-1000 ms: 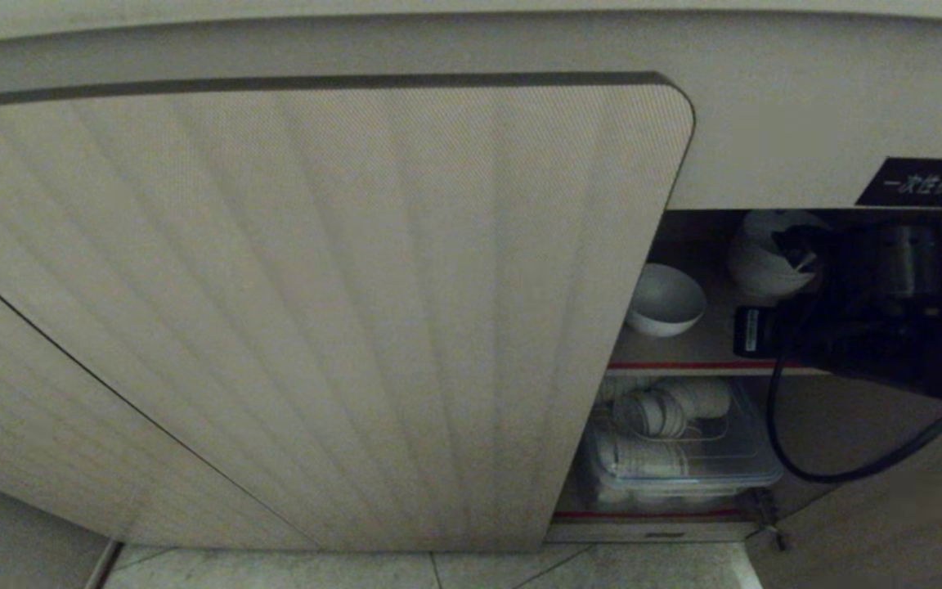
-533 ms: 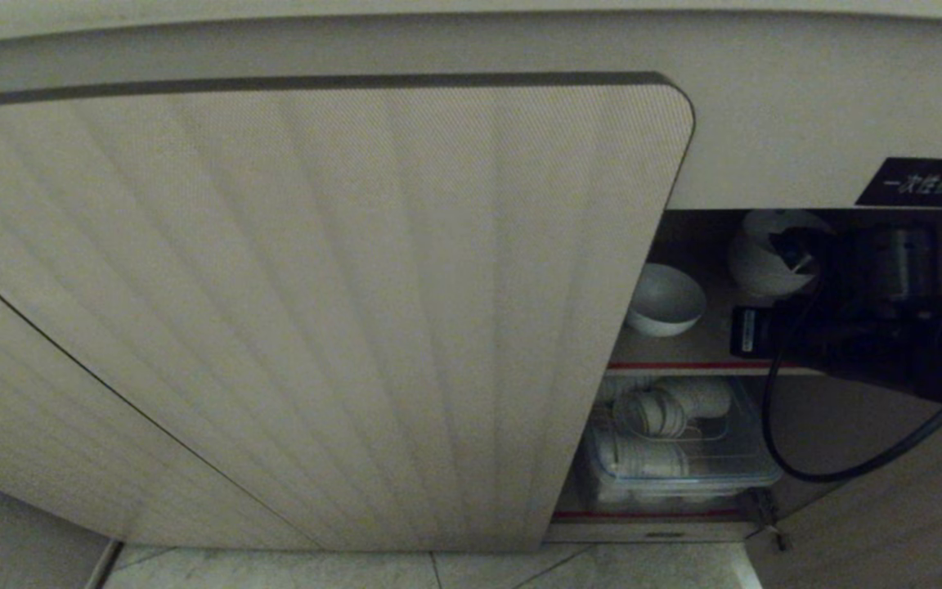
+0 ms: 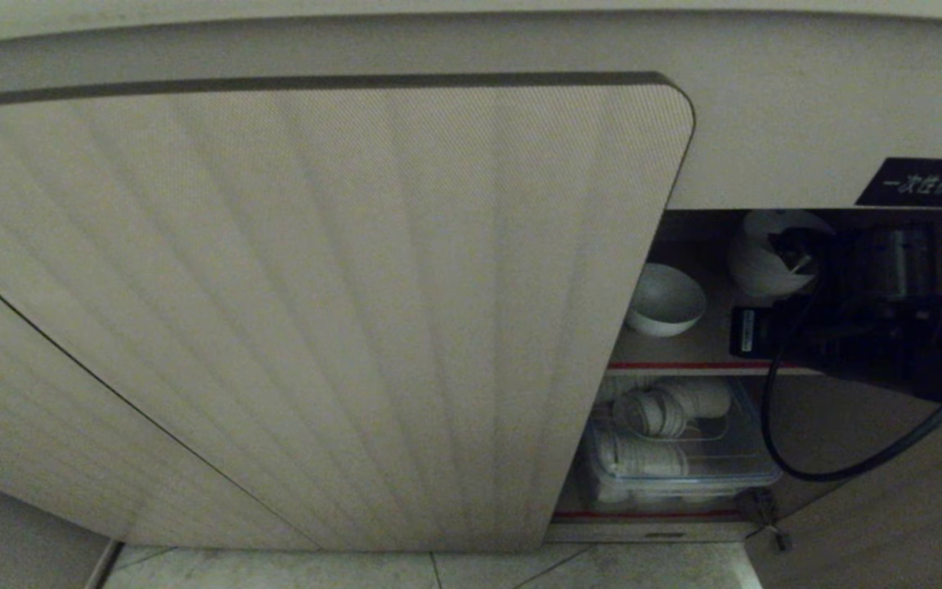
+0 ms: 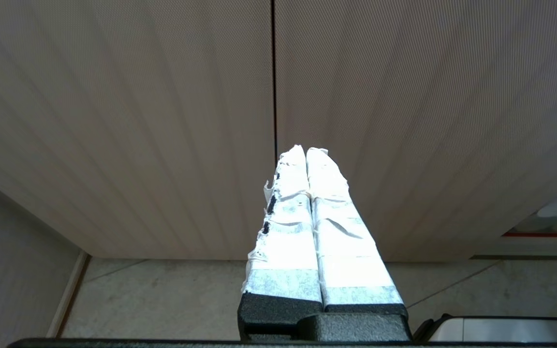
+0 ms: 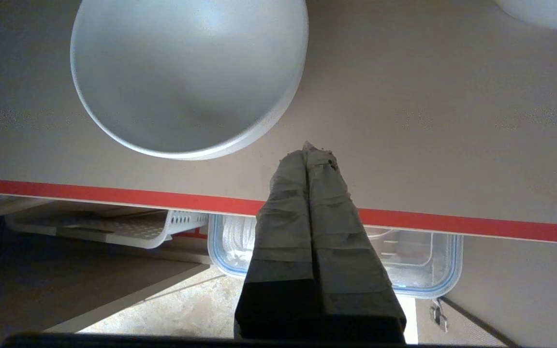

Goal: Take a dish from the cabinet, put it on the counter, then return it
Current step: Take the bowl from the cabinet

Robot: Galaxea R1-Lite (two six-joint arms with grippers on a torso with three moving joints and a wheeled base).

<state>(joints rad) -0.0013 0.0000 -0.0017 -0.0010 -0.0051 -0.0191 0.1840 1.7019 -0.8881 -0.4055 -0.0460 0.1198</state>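
Left hand (image 4: 306,154): fingers pressed together, empty, facing the ribbed cabinet door (image 4: 162,121); absent from the head view. Dish (image 3: 665,300): on the upper shelf (image 3: 712,339) inside the cabinet. Right hand (image 5: 313,147): fingers closed, empty, over the shelf; the wrist view shows the dish (image 5: 189,77) at its 10 o'clock, apart.

the ribbed door (image 3: 316,311) hid most of the cabinet's (image 3: 765,123) inside. the right arm (image 3: 872,319) covered part of a white bowl (image 3: 757,266) at the back of the upper shelf (image 3: 684,348). what filled the clear box (image 3: 684,458) below was too dim to tell. the black label's (image 3: 925,182) characters were soft but readable.
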